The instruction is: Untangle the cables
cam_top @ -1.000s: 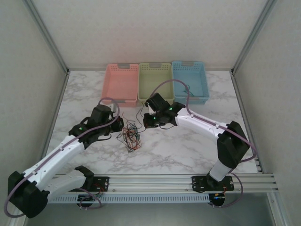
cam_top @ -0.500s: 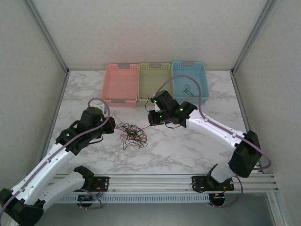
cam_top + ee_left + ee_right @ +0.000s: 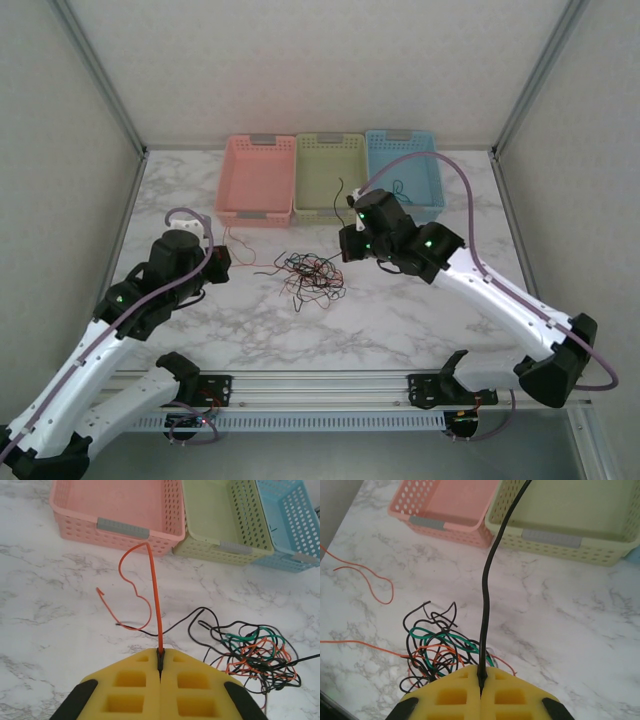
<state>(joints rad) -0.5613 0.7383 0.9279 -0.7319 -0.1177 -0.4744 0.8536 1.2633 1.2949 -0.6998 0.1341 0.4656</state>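
Pinching cables (image 3: 310, 272), L end effector (image 3: 160, 661) & R end effector (image 3: 481, 676) face inward.

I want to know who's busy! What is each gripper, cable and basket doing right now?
left gripper: shut on the red-orange cable.
right gripper: shut on the black cable.
cable tangle: knotted, lying on the table.
pink basket: empty.
green basket: empty.
blue basket: holds a dark cable.
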